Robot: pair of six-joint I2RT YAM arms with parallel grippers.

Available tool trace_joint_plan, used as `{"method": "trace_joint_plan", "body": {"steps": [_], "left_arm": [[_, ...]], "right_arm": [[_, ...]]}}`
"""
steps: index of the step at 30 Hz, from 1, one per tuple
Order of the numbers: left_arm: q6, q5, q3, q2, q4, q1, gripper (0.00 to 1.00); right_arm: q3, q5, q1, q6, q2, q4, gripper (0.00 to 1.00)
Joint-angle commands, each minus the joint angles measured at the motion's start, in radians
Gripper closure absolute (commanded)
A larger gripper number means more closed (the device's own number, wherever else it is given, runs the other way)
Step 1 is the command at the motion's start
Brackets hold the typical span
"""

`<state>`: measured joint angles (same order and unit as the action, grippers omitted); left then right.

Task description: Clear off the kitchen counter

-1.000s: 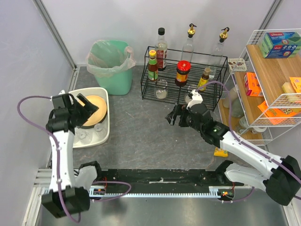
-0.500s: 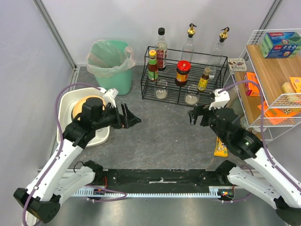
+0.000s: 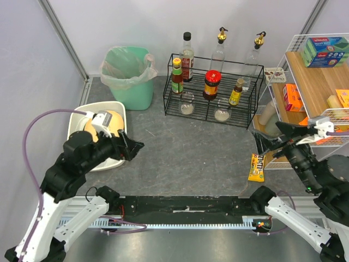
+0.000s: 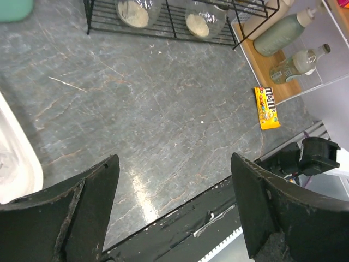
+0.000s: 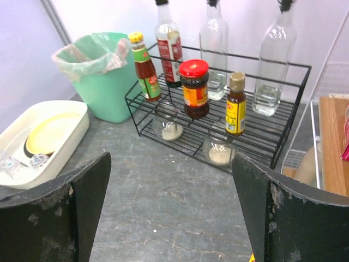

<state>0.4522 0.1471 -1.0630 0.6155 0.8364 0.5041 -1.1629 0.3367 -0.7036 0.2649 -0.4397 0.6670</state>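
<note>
Holding left gripper (image 4: 172, 164) and right gripper (image 5: 172, 158) spread empty, we seem ready for the candy packet (image 4: 267, 107) (beyond left fingers (image 4: 262, 218)) on the kitchen counter (image 4: 163, 109).

Dark grey mottled counter (image 3: 180, 155); mint-green bin (image 3: 130, 82); white tub (image 5: 68, 150); yellow plate (image 5: 52, 132); yellow candy packet (image 3: 256, 167); red-lidded jar (image 5: 195, 90); orange box (image 3: 293, 97).

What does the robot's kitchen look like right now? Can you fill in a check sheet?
Surface: kitchen counter, grey stone, mostly bare.
Job's things: yellow M&M's packet lying flat at right; white tub at left holding a yellow plate.
Clutter: wire rack with sauce bottles and jars; green bin.
Grippers: left gripper open, empty; right gripper open, empty.
Cables: purple cable looping above the left arm.
Surroundings: wooden shelf with boxes at right.
</note>
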Motion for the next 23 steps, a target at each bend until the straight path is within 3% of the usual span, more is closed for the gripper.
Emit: {"method": "trace_joint_plan", "body": {"steps": [1,11,23], "left_arm": [[-0.093,-0.078,-0.049,-0.085,0.101,0.001,0.12],[-0.112,-0.167,-0.127,-0.181,0.227,0.001,0.06],[-0.079,-0.116,-0.118,-0.175,0.171,0.002,0.03]], "right_arm": [[-0.067,-0.114,-0.002,-0.085,0.015,0.077,0.02],[-0.155,-0.176,-0.002,-0.078,0.041,0.071,0.02],[-0.161,-0.194,-0.002,-0.064,0.035,0.036,0.02]]}}
